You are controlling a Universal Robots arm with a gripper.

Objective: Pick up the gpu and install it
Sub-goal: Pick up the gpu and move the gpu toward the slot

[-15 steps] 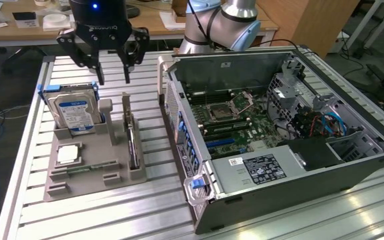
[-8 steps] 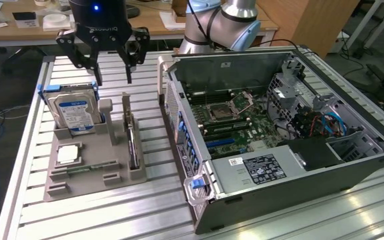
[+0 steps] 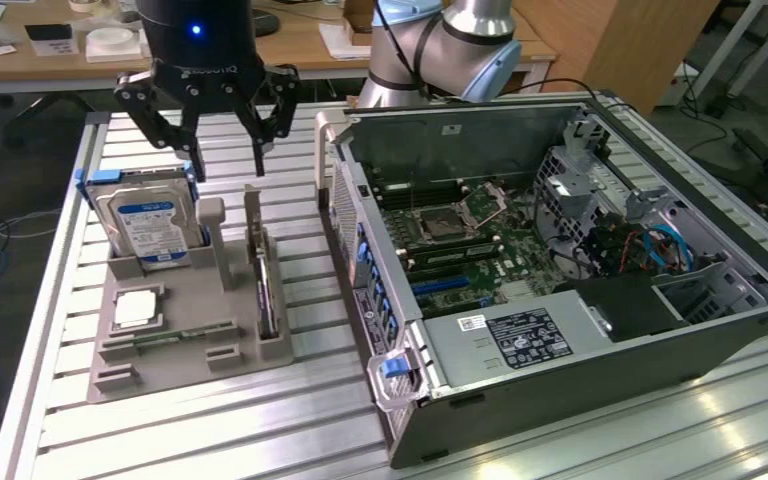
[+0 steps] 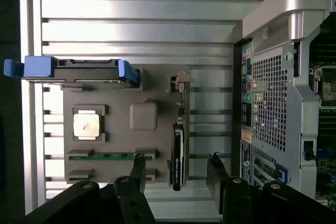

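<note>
Fingers [image 4: 138, 174] spread wide, empty, above gpu [image 4: 177, 156]

In the exterior view, one slatted table [image 3: 291, 425] bears one grey holder [image 3: 200, 290]. The holder has one hard drive [image 3: 151, 225] at eleven o'clock, one processor chip [image 3: 137, 308] at nine, one memory stick [image 3: 177, 337] at seven and one gpu [image 3: 265, 290] at three. There is one open computer case [image 3: 598, 380], and one gripper [image 3: 221, 152] with two fingers [image 3: 261, 150].
</note>
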